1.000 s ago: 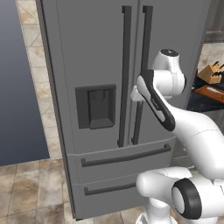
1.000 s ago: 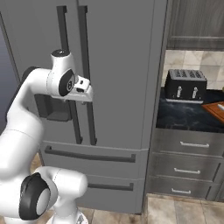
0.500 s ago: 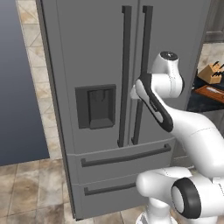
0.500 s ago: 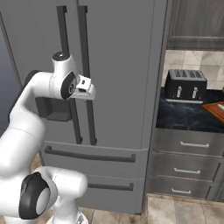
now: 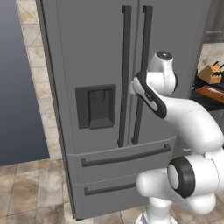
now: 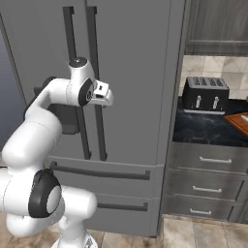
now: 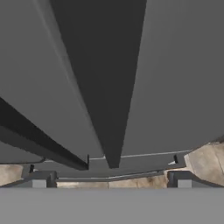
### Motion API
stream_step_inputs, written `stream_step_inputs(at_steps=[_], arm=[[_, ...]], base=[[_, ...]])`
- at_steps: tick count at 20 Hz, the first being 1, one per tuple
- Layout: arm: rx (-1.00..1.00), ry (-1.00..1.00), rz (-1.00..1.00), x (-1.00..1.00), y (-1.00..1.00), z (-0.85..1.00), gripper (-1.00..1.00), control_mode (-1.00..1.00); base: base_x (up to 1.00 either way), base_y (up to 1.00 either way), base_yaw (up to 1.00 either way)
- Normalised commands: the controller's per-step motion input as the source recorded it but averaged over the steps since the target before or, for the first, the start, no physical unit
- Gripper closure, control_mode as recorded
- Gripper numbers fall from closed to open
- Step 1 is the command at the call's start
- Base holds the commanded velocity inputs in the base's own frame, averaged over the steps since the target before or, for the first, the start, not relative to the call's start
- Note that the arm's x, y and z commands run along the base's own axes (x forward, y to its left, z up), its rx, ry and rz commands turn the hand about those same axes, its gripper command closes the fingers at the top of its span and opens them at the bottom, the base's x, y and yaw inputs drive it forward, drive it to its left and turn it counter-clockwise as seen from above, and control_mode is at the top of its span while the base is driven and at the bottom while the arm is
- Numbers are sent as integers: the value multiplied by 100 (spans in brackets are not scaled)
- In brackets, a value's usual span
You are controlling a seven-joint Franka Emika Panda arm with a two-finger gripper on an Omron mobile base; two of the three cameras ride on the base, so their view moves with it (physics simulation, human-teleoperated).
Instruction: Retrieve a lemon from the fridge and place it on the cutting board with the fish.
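Observation:
The grey fridge (image 5: 87, 52) (image 6: 140, 72) stands with both doors shut, so the lemon is hidden. My gripper (image 5: 134, 87) (image 6: 109, 98) is up against the right door's dark vertical handle (image 5: 143, 65) (image 6: 98, 126). In the hand view the handle (image 7: 105, 87) runs up the middle between my widely spread fingertips (image 7: 39, 183), and the gripper is open with nothing held. The reddish-brown cutting board (image 5: 209, 92) (image 6: 237, 121) lies on the counter to the right, with the pale fish (image 5: 215, 90) on it.
A dark dispenser panel (image 5: 96, 107) sits in the left door, with two drawers (image 5: 124, 157) below. Right of the fridge are a dark counter (image 6: 208, 128), a toaster (image 6: 206, 94), a knife block (image 5: 212, 72) and grey drawers (image 6: 208, 181). A blue wall (image 5: 17, 87) stands left.
The hand has crept a little closer to the right door's handle. The jaws stay wide open and the fridge doors stay shut.

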Motion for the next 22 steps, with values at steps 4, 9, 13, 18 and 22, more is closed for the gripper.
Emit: stream_step_inputs(at_steps=[4,9,13,18,22], arm=[[0,-2,0,33,0,-2,-100,-100],[0,-10,0,34,0,-4,-100,-100],[0,-16,0,21,0,0,-100,-100],[0,-15,0,14,0,0,-100,-100],[0,-16,0,21,0,-2,-100,-100]], base=[[0,0,0],[0,0,0],[0,0,0],[0,0,0],[0,0,0]])
